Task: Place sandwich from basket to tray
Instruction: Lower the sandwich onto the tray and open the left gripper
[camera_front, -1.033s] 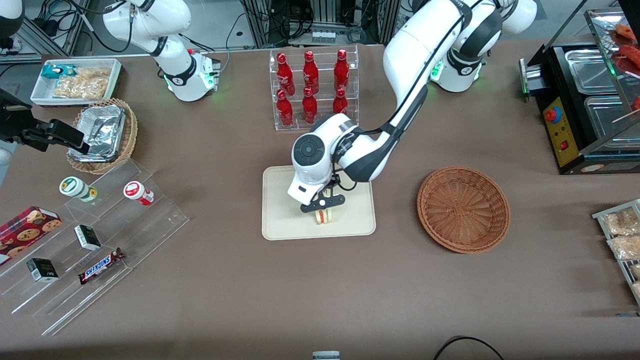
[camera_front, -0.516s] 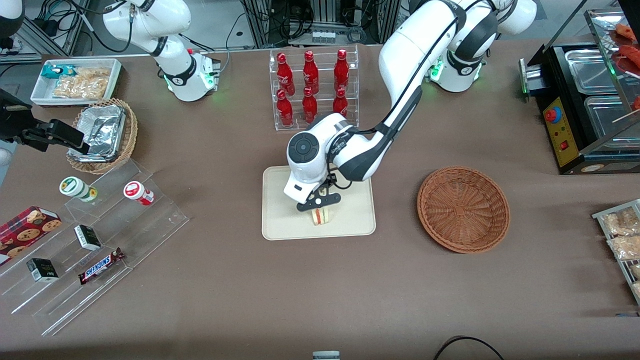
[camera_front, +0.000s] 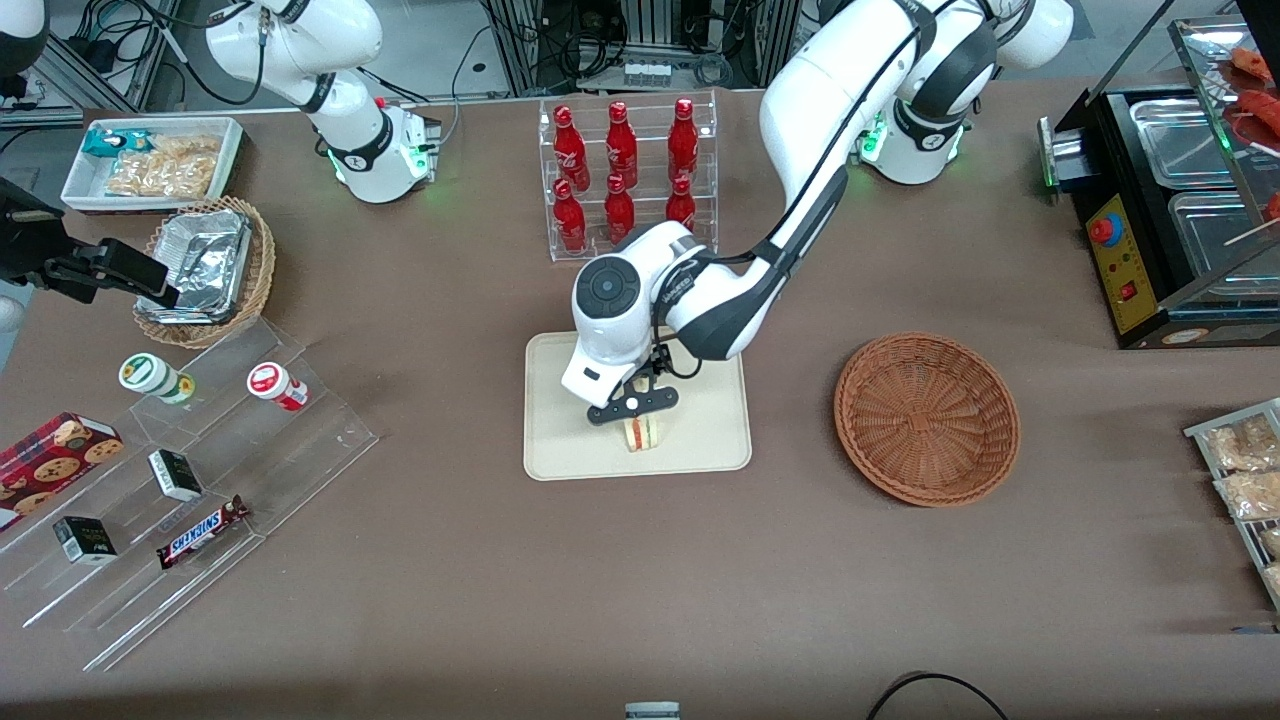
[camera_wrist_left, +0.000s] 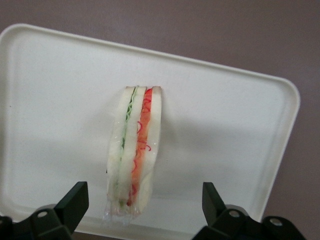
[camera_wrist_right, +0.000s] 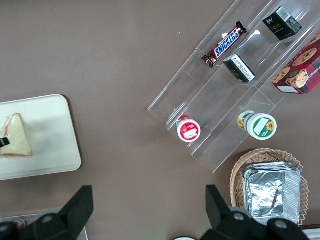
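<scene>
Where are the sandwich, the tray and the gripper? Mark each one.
sandwich (camera_wrist_left: 134, 150), left wrist view, on its layered cut edge.
tray (camera_front: 560, 440), front view, on bare tray floor near the rim.
gripper (camera_wrist_left: 142, 202), left wrist view, midway between its open fingertips, directly above the sandwich.

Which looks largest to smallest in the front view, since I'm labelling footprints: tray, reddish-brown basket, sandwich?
1. The tray looks largest.
2. The reddish-brown basket is a bit narrower.
3. The sandwich is far the smallest, lying on the tray.

The claw hangs open just above the sandwich.
</scene>
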